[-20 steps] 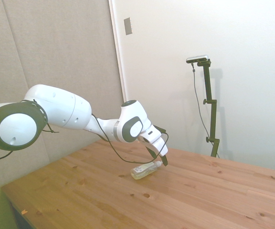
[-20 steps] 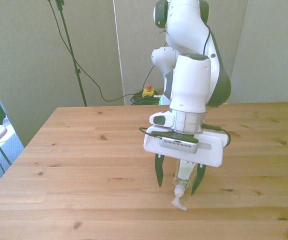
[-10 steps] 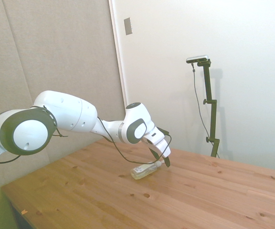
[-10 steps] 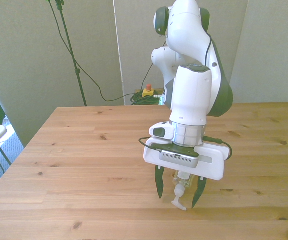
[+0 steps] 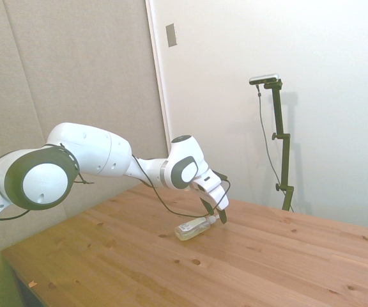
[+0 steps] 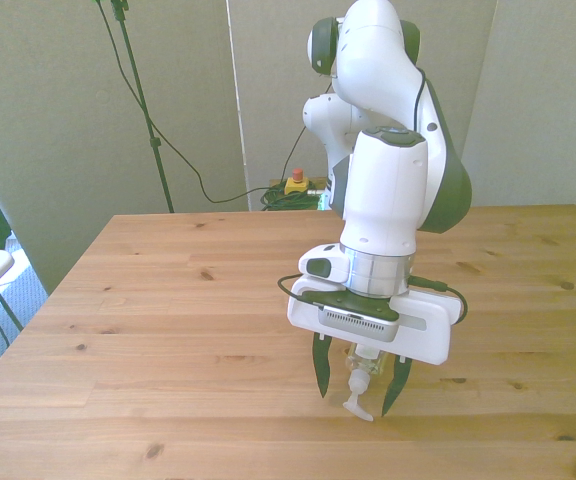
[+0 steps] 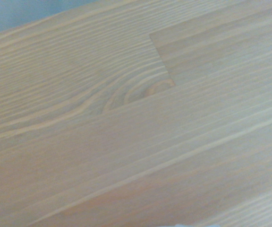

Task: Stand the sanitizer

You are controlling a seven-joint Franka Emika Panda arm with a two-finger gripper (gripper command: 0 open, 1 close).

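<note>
- Sanitizer [image 5: 195, 227] lies on its side on the wooden table [image 5: 286, 268], not standing.
- In the side view the bottle is tilted slightly: base end toward the picture's left, white pump end [image 5: 212, 219] raised a little toward the gripper.
- Yellowish liquid visible in the clear body; white label patch on the upper side of the body.
- In the front view the bottle points toward the camera; only its neck and the white pump nozzle [image 6: 356, 405] show below the wrist, the rest of the body is hidden behind the gripper.
- Gripper [image 6: 358, 380] is spread wide, one dark finger [image 6: 319, 366] on the front view's left of the pump neck, the other on the right.
- Clear gaps between each finger and the neck in the front view; no contact with the bottle visible there.
- Side view: gripper [image 5: 218, 217] sits right at the pump end, fingertips just above the table surface; whether they touch the table cannot be told.
- Arm [image 5: 101, 153] reaches in low from the side view's left, wrist angled down toward the bottle's top end.
- Wrist view shows only blurred wood grain of the table [image 7: 126, 118] with a knot [image 7: 157, 88]; a sliver of something pale at the frame edge, too little of it to identify.
- Bottle is near the middle of the table in the side view, well apart from every edge.
</note>
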